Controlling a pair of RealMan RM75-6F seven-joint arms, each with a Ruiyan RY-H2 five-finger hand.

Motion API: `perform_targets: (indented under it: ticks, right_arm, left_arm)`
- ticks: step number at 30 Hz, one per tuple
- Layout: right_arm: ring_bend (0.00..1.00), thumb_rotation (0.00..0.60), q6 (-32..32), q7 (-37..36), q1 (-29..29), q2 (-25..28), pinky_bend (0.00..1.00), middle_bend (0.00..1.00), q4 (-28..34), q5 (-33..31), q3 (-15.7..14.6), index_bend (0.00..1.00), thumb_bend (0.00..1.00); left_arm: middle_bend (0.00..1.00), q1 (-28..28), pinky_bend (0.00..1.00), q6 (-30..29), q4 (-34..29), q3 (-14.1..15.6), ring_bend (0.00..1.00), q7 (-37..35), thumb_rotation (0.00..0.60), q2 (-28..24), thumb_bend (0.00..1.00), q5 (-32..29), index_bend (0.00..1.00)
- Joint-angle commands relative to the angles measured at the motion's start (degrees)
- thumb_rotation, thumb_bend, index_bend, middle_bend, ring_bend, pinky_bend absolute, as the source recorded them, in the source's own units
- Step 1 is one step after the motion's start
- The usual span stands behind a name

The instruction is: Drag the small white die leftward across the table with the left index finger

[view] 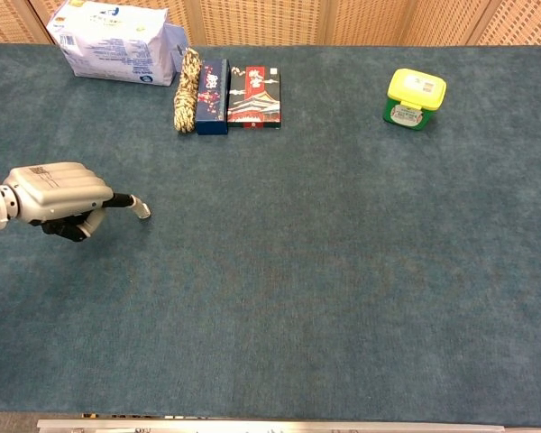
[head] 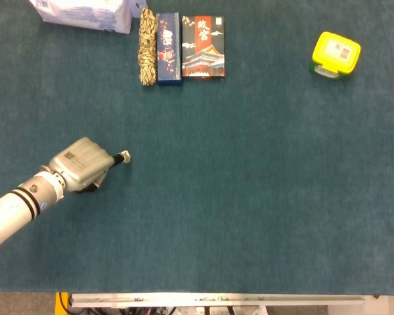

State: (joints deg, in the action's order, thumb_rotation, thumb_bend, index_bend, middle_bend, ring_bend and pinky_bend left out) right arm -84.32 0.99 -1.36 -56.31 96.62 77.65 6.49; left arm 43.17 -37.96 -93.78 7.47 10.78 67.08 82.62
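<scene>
pressing my left robot hand low to the counter, i keep its index finger stretched out toward the right while the remaining fingers curl in under the palm, holding nothing. the small white die sits at that fingertip, on the left part of the counter; from both views i judge the tip rests on or against it, though the die is too small to say exactly how contact is made. the single extended finger suits a drag: it pins the die from above rather than grasping it, so the die should slide with the hand as i draw the arm leftward. the forearm enters from the lower left edge in the head view and runs up and to the right, the back of the hand facing up. well apart along the far edge lie a white packet, a coil of rope, a blue box and a red and black box, and further right a yellow-lidded container. my right robot hand appears in neither view.
</scene>
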Motion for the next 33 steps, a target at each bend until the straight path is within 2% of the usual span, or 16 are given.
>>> perform_targets:
  ticks: [1,6,14,19,22,26,29,33]
  right_arm:
    - [0.19,0.600,-0.1,0.0,0.0,0.0,0.35,0.32,0.0,0.0,0.0,0.33,0.20]
    - [0.19,0.600,-0.8,-0.9,0.3,0.1,0.35,0.32,0.2,0.6,0.0,0.33,0.20]
    - [0.19,0.600,-1.6,-3.6,0.3,0.3,0.35,0.32,-0.2,3.8,-0.6,0.33,0.19]
    - [0.19,0.600,-3.4,-5.6,0.0,-1.1,0.35,0.35,-1.8,7.4,-0.9,0.37,0.19]
    - [0.20,0.600,-4.9,-6.1,0.0,-2.2,0.35,0.36,-3.0,8.9,-0.8,0.39,0.19]
    - [0.24,0.600,-8.3,-7.4,0.2,-4.5,0.35,0.40,-5.0,9.5,0.6,0.44,0.21]
    - [0.24,0.600,-8.6,-8.2,0.5,-4.7,0.35,0.40,-5.4,9.2,0.7,0.44,0.21]
    - [0.24,0.600,-8.1,-8.3,0.5,-4.3,0.35,0.40,-5.2,8.2,0.9,0.44,0.21]
  left_arm:
    - [1.00,0.0,1.00,0.0,0.1,-0.1,0.99,0.0,0.600,0.1,1.00,0.0,0.17]
    - [1.00,-0.9,1.00,-1.9,-1.2,0.2,0.99,-0.2,0.600,-0.9,1.00,1.2,0.17]
    - [1.00,-5.7,1.00,-11.3,-6.0,2.3,0.91,0.5,0.600,-5.3,1.00,6.6,0.17]
    - [1.00,-7.7,1.00,-13.5,-7.0,3.2,0.90,2.9,0.600,-6.2,1.00,7.8,0.17]
    - [1.00,-8.9,1.00,-14.8,-7.8,3.3,0.90,3.7,0.600,-6.7,1.00,7.8,0.17]
    - [1.00,-10.0,1.00,-15.6,-7.3,3.4,0.90,4.8,0.600,-6.7,1.00,8.0,0.28]
    - [1.00,-11.1,1.00,-17.2,-6.8,3.0,0.89,4.9,0.600,-6.7,1.00,7.8,0.28]
    - [0.99,-13.3,0.97,-21.1,-5.7,2.0,0.82,5.8,0.600,-6.9,0.96,7.2,0.28]
